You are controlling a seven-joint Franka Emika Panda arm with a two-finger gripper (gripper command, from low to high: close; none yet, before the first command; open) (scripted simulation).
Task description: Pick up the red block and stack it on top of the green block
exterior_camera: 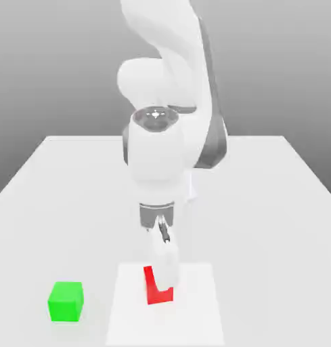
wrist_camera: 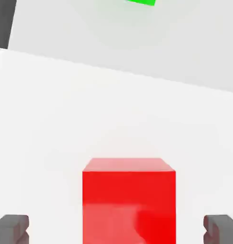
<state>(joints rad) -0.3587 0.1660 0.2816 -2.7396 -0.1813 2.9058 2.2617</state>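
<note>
The red block (exterior_camera: 154, 291) rests on a white square patch of the table, partly covered by my gripper (exterior_camera: 162, 271), which has come down over it from above. In the hand view the red block (wrist_camera: 128, 200) stands between my two grey fingertips (wrist_camera: 11, 228), which are spread wide on either side with clear gaps to the cube's faces. My gripper (wrist_camera: 116, 229) is open and holds nothing. The green block (exterior_camera: 65, 301) sits on the table toward the exterior view's left of the red one, apart from it; a sliver of the green block (wrist_camera: 141, 2) reaches the hand view's edge.
The white table (exterior_camera: 276, 203) stretches around both cubes, running off the bottom of the frame below them in the exterior view. The lighter square patch (exterior_camera: 195, 318) lies under the red block. My arm's white body (exterior_camera: 168, 122) rises above the gripper.
</note>
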